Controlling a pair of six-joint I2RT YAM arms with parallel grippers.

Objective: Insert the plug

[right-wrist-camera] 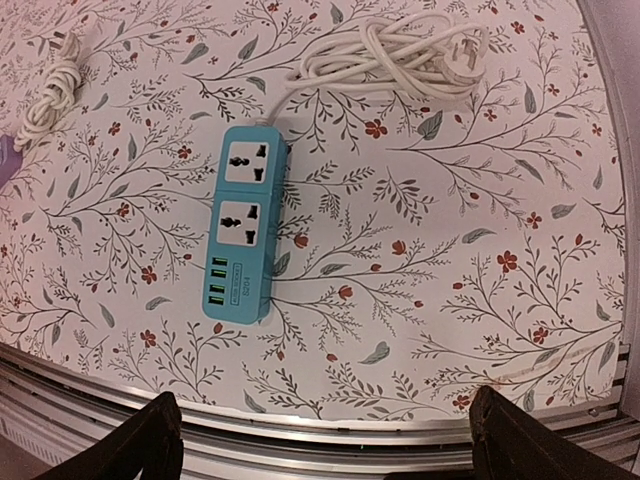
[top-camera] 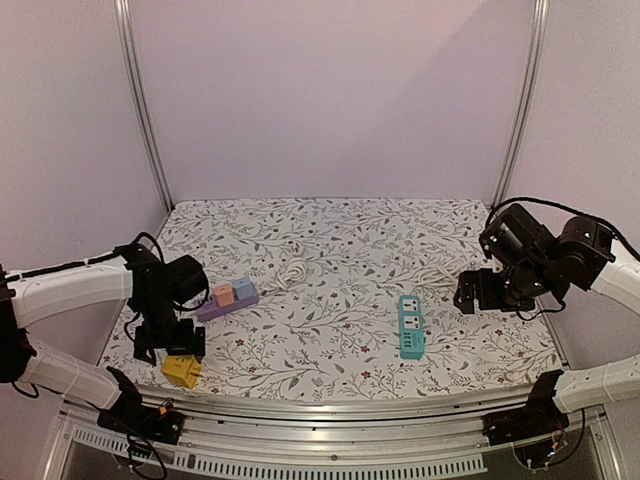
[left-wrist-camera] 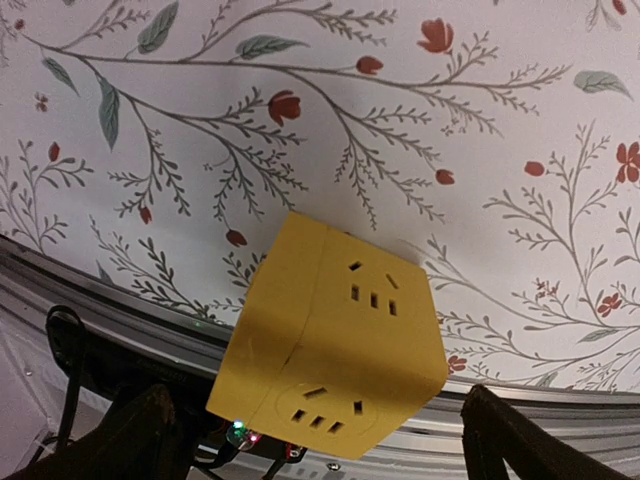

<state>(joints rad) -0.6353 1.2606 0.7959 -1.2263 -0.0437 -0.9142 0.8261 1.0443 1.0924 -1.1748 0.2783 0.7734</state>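
The plug (right-wrist-camera: 465,55) lies at the end of the coiled white cord (right-wrist-camera: 385,50), just beyond the far end of the teal power strip (right-wrist-camera: 243,237) and to its right. Expect it to be light and rigid, with smooth plastic; the cord is limp and will drag, so take the plug by its body, never the prongs. Right gripper (right-wrist-camera: 325,405) hangs open and empty, to the right of the teal strip. Left gripper (left-wrist-camera: 320,400) is open too, its fingers either side of the yellow cube socket (left-wrist-camera: 335,350), well left of the teal strip. Count: 3 socket units (teal, yellow, purple strip (top-camera: 228,298)), 2 coiled cords, the second (top-camera: 292,272) left of the teal strip.
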